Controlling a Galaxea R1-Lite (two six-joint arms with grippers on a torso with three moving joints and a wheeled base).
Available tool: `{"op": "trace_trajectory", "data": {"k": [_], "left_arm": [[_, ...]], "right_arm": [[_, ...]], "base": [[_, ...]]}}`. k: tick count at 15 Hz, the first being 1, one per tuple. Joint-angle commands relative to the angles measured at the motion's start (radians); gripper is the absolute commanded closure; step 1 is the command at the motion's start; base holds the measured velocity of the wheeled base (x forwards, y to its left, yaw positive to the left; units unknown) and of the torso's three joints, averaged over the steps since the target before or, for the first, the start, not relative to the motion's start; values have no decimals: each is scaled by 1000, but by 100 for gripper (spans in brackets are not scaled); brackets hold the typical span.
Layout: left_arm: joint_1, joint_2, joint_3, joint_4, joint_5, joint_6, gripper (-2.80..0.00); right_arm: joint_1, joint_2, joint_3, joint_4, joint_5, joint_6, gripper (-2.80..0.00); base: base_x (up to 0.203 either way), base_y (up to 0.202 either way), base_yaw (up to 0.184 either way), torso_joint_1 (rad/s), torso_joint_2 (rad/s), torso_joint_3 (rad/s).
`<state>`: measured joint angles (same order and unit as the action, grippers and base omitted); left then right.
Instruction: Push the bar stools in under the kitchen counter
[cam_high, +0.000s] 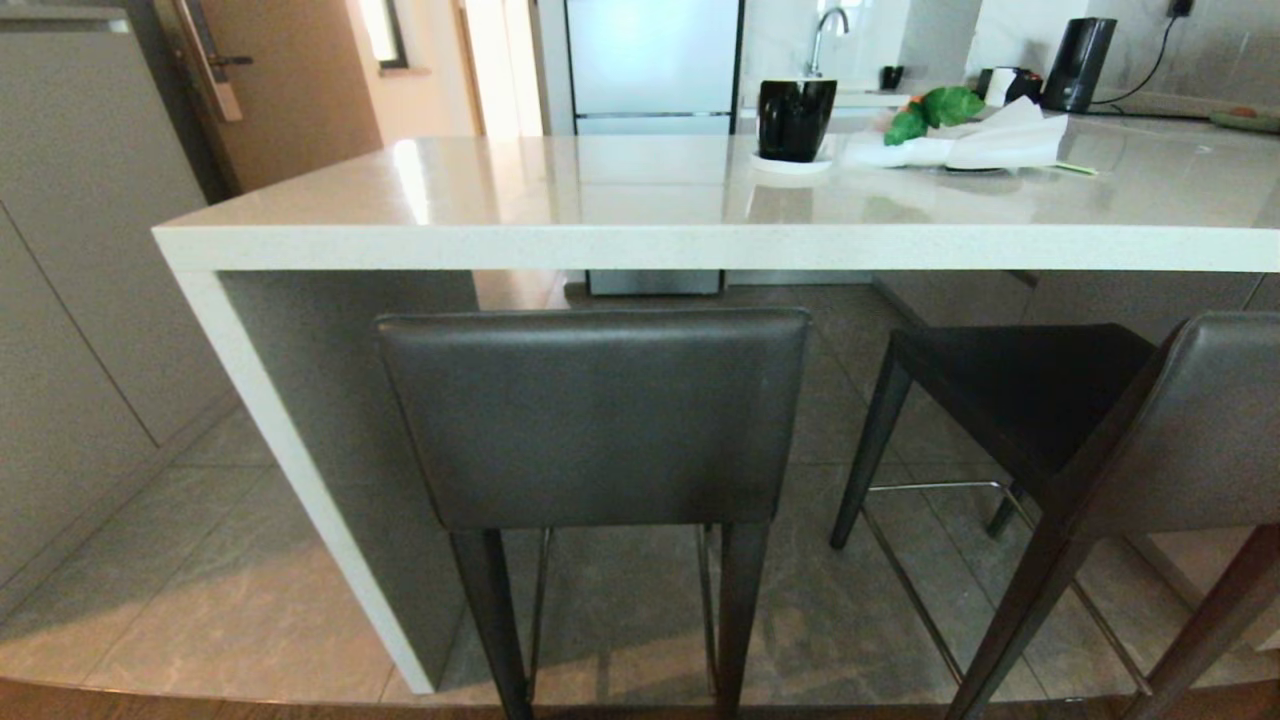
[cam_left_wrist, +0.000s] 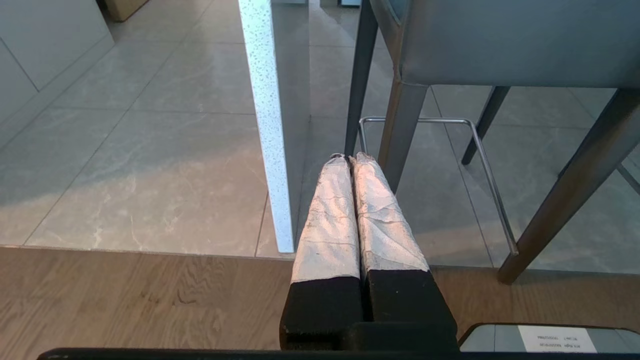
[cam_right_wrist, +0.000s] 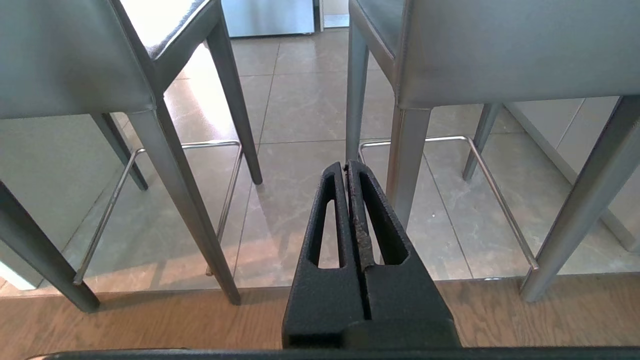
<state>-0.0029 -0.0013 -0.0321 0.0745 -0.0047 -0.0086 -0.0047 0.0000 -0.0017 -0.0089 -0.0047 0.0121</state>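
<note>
Nearest the head camera, the left stool's backrest (cam_high: 595, 420) is seen square-on, its seat tucked toward the kitchen counter (cam_high: 640, 245). The right stool (cam_high: 1090, 430) is angled and pulled out, seat exposed. The left gripper (cam_left_wrist: 348, 159) and right gripper (cam_right_wrist: 346, 166) are pressed together, empty, held low, with stool legs just ahead; the angled stool is judged nearer the right arm.

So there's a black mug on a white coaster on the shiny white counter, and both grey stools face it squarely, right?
Not quite. The black mug does sit on the white coaster on the glossy white stone counter, but only the left dark grey leather-backed stool faces it squarely; the right stool stands angled, per the head view.
</note>
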Motion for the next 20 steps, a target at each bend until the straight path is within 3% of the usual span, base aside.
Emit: {"op": "trace_trajectory", "data": {"k": [1,10,16,20], "left_arm": [[0,0,0,-1,2,-1,0],[-2,0,0,-1,6,-17,0],[0,0,0,1,6,-19,0],[-1,0,0,0,6,-19,0]], "right_arm": [[0,2,0,0,0,0,0],[0,2,0,0,0,0,0],[0,2,0,0,0,0,0],[0,2,0,0,0,0,0]], "base": [[0,0,0,0,0,0],[-156,0,-1,1,3,2],[0,-11,1,1,0,1],[0,-181,3,6,2,2]]}}
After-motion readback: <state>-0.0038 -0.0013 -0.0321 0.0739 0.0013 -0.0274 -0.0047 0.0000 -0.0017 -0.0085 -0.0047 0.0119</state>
